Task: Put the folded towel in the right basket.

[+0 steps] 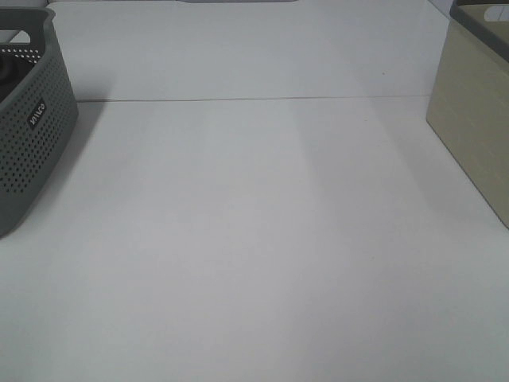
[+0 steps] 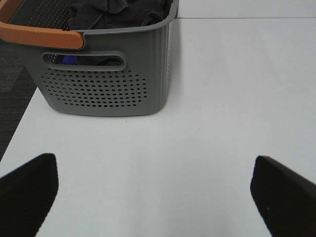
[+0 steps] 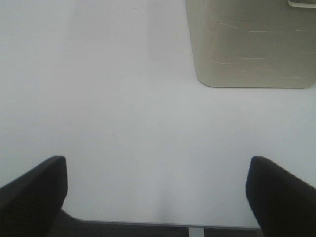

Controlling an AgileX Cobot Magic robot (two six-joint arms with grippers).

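The right basket (image 1: 475, 111) is beige with a dark rim and stands at the table's right edge; it also shows in the right wrist view (image 3: 252, 42). No folded towel shows on the table. Dark cloth (image 2: 118, 12) lies in the grey perforated basket (image 2: 106, 84) on the left, which also shows in the exterior high view (image 1: 28, 127); I cannot tell if it is the towel. My left gripper (image 2: 155, 195) is open and empty above the table, short of the grey basket. My right gripper (image 3: 157, 195) is open and empty near the table's front edge. Neither gripper shows in the exterior high view.
The grey basket has an orange handle (image 2: 42, 35). The white table (image 1: 254, 239) spans between the two baskets. Dark floor (image 2: 12, 84) lies beyond the table's left edge. The table's front edge (image 3: 148, 223) shows in the right wrist view.
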